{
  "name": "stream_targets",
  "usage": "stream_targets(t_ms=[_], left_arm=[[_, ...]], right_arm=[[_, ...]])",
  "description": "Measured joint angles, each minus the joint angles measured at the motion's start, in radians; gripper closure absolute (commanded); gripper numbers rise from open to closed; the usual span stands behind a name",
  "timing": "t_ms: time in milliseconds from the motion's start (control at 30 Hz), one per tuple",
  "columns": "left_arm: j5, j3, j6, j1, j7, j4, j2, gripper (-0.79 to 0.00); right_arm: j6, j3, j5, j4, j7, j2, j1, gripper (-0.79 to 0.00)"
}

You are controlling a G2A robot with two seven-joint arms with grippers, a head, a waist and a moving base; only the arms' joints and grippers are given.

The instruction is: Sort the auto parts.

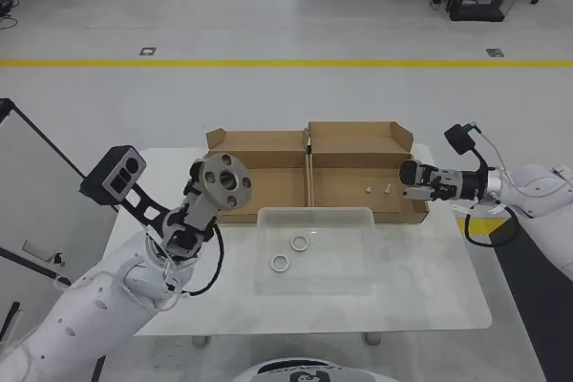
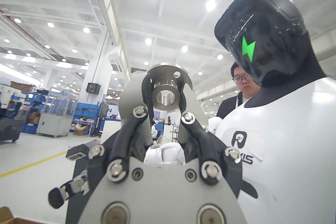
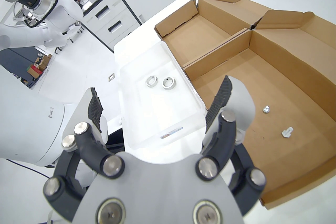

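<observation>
My left gripper (image 2: 164, 93) is shut on a round metal flange (image 1: 227, 180) with a central hub (image 2: 164, 97), held up high at the table's left side, near the left cardboard box (image 1: 267, 181). Two metal rings (image 1: 289, 253) lie in the clear plastic tray (image 1: 317, 218); the right wrist view shows the rings (image 3: 160, 82) too. My right gripper (image 3: 160, 96) is open and holds nothing, hovering at the right edge of the right cardboard box (image 3: 288, 72). Two small bolts (image 3: 277, 121) lie on that box's floor.
The two open cardboard boxes stand side by side at the back of the white table (image 1: 430, 286), with the tray right in front of them. A grey cabinet (image 3: 126, 12) stands off the table's left side.
</observation>
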Motion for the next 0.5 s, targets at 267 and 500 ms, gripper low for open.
stream_targets(t_ms=[267, 500], left_arm=[[-0.039, 0.046, 0.131, -0.111, -0.112, 0.086, -0.057, 0.000], [-0.061, 0.114, 0.205, -0.255, -0.262, 0.216, -0.116, 0.000]], right_arm=[[0.000, 0.000, 0.000, 0.000, 0.000, 0.000, 0.000, -0.785], [0.000, 0.000, 0.000, 0.000, 0.000, 0.000, 0.000, -0.785]])
